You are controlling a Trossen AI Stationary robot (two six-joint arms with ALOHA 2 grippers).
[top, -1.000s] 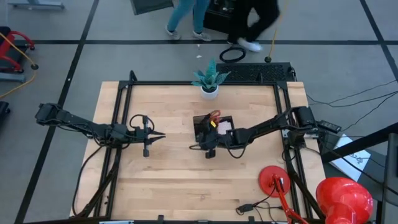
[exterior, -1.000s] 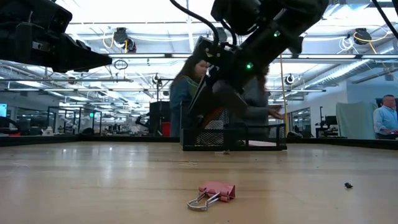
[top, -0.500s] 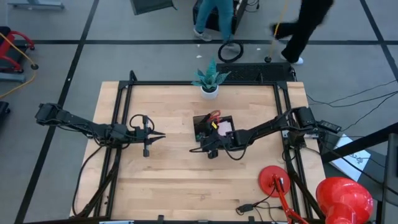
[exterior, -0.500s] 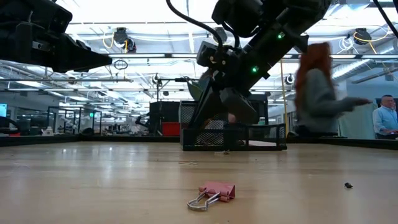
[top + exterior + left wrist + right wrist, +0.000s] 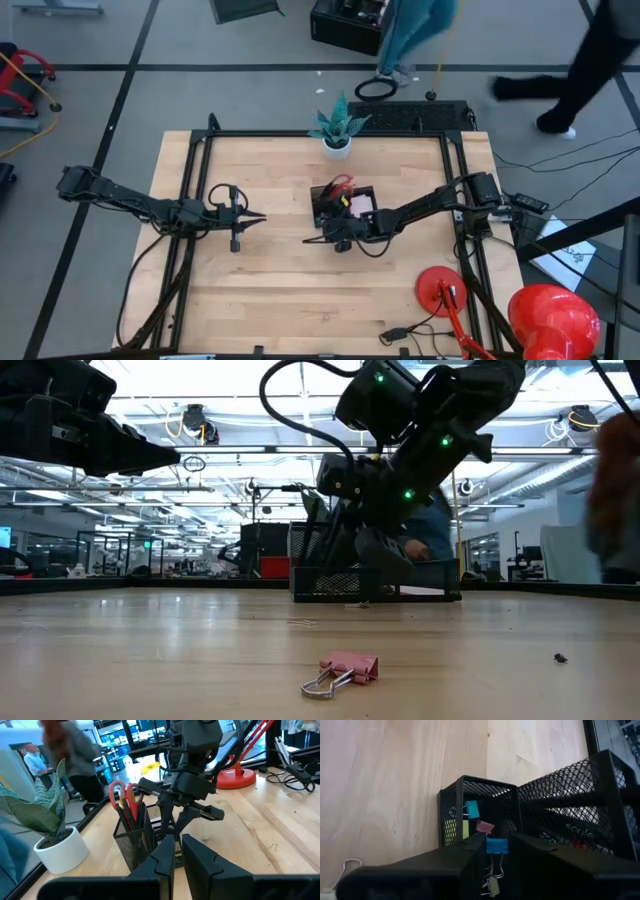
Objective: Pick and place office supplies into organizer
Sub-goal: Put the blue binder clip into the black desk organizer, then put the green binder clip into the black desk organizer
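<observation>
Where mesh organizer [image 5: 470, 795] sits: clips [image 5: 472, 809] inside, scissors [image 5: 119, 795] upright.

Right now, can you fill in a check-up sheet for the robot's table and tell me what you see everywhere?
Surface: wooden table, pale planks, black frame round it.
Job's things: black mesh organizer near the middle, red-handled scissors standing in it; blue binder clip between the right gripper's fingers; pink binder clip lying loose on the table.
Clutter: potted plant at the far edge; red round-based object near the right corner.
Grippers: right gripper shut on the blue binder clip, over the organizer's small compartment; left gripper waits apart, left of the organizer.
Cables: black cable at the near edge.
Surroundings: people walking beyond the table.
</observation>
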